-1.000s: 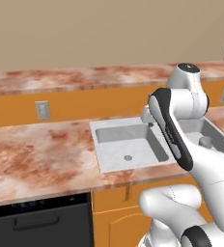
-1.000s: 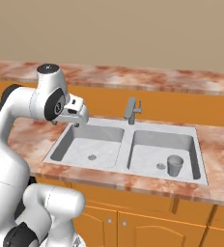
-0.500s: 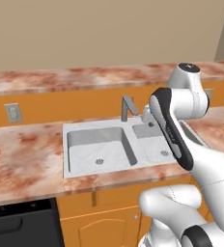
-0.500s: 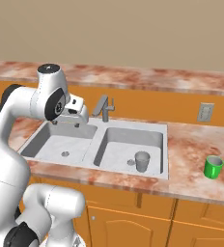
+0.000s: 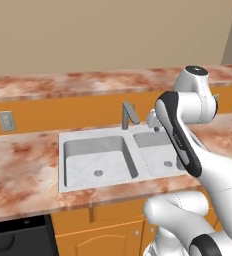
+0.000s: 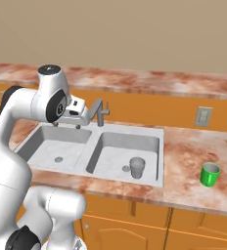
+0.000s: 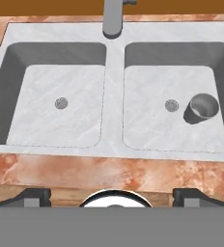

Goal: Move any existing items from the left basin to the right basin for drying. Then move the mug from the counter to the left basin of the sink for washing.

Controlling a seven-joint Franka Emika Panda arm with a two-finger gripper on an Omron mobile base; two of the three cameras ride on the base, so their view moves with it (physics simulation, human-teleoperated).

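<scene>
Hand view puts the grey cup (image 7: 202, 107) upright in the right basin (image 7: 147, 125); left basin (image 7: 80, 125) holds nothing, so I judge that half done; green mug (image 6: 210, 175) waits on the counter (image 6: 193, 151); gripper (image 6: 67, 125) fingers wide apart, empty.

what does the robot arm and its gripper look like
The arm is glossy white with rounded, bulbous links, dark grey bands at the joints and a dark round cap on its top joint. The gripper is a boxy white hand with small dark finger tips. No cables show.

Arm raised and bent, gripper (image 6: 66, 125) pointing down (jaws apart, empty).
</scene>
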